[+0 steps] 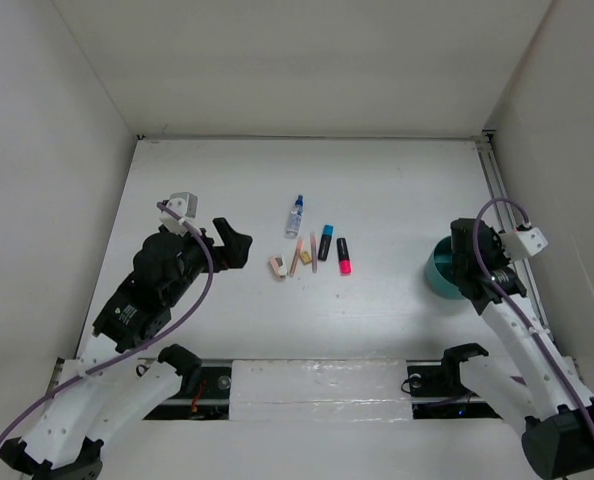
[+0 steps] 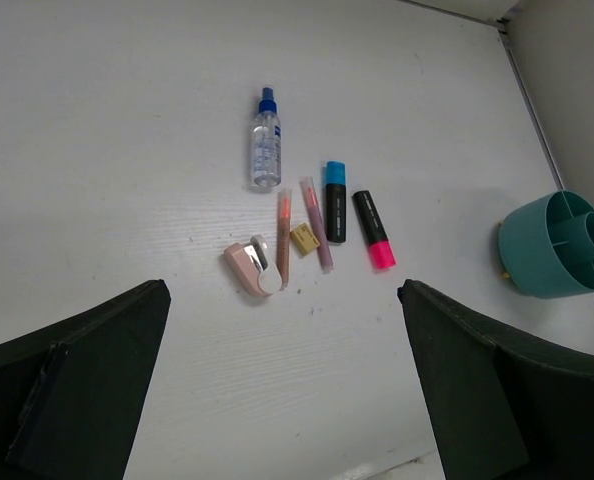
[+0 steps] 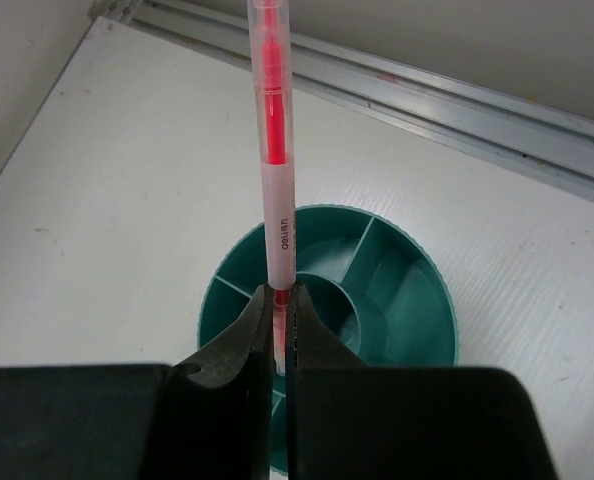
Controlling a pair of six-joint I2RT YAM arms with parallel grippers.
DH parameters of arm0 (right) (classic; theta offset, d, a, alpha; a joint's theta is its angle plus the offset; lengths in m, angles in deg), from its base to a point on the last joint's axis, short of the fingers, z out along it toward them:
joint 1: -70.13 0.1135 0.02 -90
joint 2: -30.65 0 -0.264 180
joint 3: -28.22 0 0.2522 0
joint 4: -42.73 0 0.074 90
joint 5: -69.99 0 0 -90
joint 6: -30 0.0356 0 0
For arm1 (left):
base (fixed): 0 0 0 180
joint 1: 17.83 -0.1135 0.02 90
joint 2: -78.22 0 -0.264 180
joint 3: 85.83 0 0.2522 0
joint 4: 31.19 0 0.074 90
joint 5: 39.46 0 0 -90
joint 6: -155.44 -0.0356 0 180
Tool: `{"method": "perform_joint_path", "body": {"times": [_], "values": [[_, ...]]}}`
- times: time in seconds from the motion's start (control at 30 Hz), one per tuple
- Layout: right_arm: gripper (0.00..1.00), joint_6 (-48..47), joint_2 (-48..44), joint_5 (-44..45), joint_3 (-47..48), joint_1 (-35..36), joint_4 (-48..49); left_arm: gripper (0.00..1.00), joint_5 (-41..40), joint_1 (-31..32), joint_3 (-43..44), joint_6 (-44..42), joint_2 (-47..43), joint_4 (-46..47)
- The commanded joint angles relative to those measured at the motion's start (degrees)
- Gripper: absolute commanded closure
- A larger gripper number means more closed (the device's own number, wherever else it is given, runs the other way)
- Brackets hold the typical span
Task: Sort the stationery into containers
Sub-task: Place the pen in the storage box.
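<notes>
Between my right gripper's fingers, pressed tight together, I hold a thin pink-red pen by its lower end; the rest of it runs straight out past the fingertips. Just beyond the fingertips sits the teal cup, its divider walls showing, and the pinched end lines up with the round middle compartment (whether it has dipped below the rim I cannot tell). A metal rail runs along the table edge past the cup.

My left gripper hangs above the table with its jaws spread wide and nothing between them. Ahead of it the loose stationery lies in a small cluster, well apart from the cup. Nearest is a pinkish stapler, touching an orange pen. Next come a tan eraser and a pink pen, side by side. Right of those lie a blue-black highlighter and a pink-black highlighter. Farthest is a clear bottle, blue cap pointing away.
</notes>
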Motion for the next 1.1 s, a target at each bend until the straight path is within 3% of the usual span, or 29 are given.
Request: {"method": "perform_joint_path", "body": {"times": [0.0, 0.93, 1.07], "values": [[1.00, 1.0, 1.8, 1.0, 1.1, -1.2, 1.8, 0.00, 0.8, 0.1, -0.1, -1.1, 0.2, 2.6], [1.00, 3.1, 8.5, -0.2, -1.4, -1.2, 2.9, 0.00, 2.9, 0.1, -0.1, -1.6, 0.7, 3.2], [0.90, 3.1, 8.5, -0.2, -0.8, -1.2, 2.9, 0.00, 3.4, 0.1, -0.1, -1.6, 0.2, 3.2]]}}
